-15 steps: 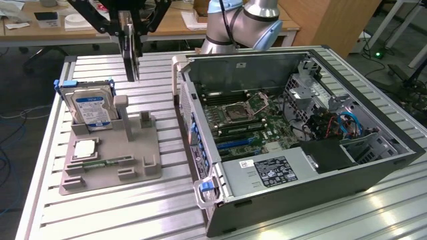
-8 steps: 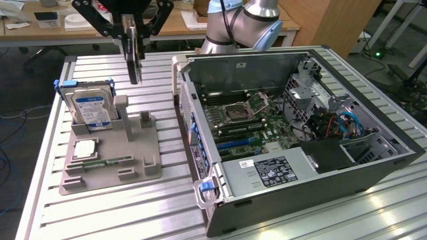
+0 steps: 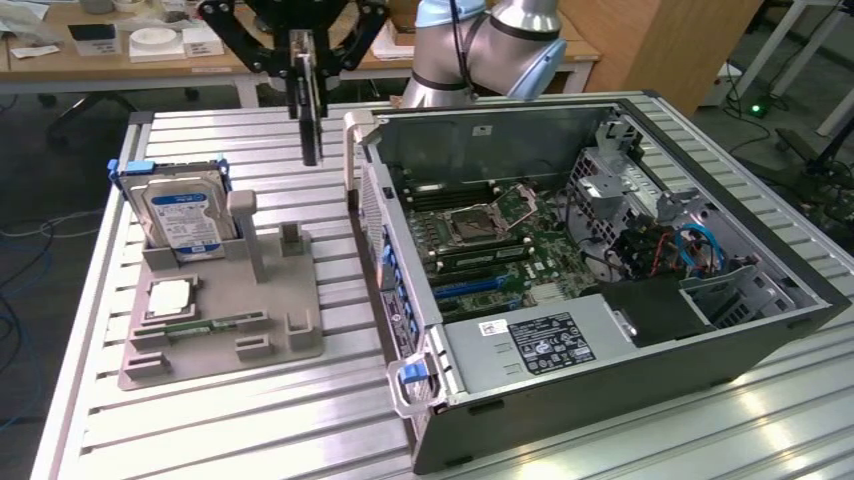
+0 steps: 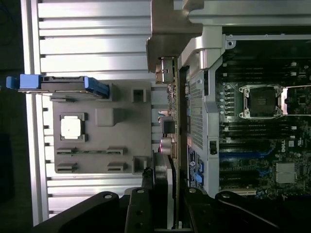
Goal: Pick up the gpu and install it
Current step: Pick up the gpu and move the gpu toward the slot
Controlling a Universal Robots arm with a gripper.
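Exterior view: gripper [image 3: 307, 68], fingers closed on the gpu [image 3: 310, 115]. The card hangs upright and edge-on, clear of the table [image 3: 214, 420], over the gap between the grey tray [image 3: 267, 345] and the open case [image 3: 747, 330].
Tray: hard drive [image 3: 184, 215] standing in its slot, cpu [image 3: 170, 298] lying flat, memory strip [image 3: 214, 325] beside it.
Case: lying on its side, motherboard [image 3: 514, 255] exposed.
Wrist view: gpu [image 4: 160, 177] between the fingers of the gripper [image 4: 165, 194], by the case wall [image 4: 197, 111].
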